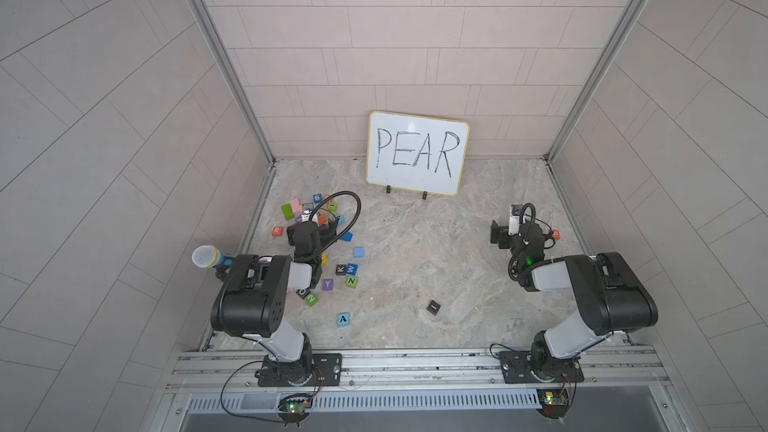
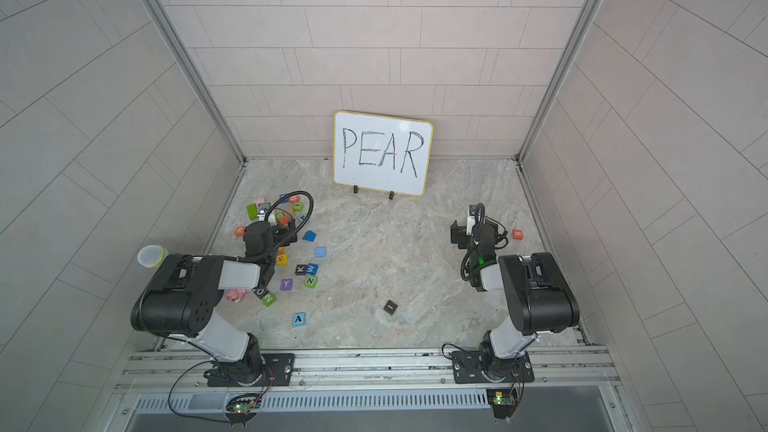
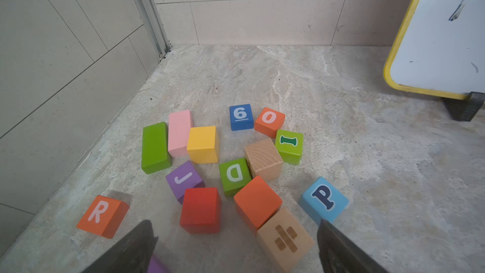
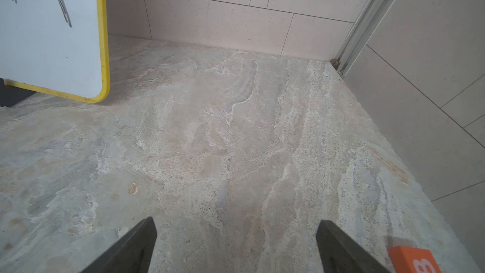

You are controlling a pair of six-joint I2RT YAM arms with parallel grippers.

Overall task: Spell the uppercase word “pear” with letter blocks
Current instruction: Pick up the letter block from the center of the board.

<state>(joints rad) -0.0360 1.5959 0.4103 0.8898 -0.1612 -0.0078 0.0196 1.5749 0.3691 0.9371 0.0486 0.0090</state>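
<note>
Left gripper [image 3: 236,224] being held wide, P block [image 3: 324,199] and R block [image 3: 101,215] lying near it, right gripper [image 4: 236,221] being held wide, B block [image 4: 412,260] lying beside it

Light-blue P [image 3: 324,199], orange R [image 3: 101,215], yellow E [image 2: 281,259], blue A [image 1: 343,318], all apart, letters up

Robotics lab cell: tiled panel walls [image 1: 415,35], aluminium base rail [image 1: 415,361], exposed circuit boards [image 1: 293,408].
</note>
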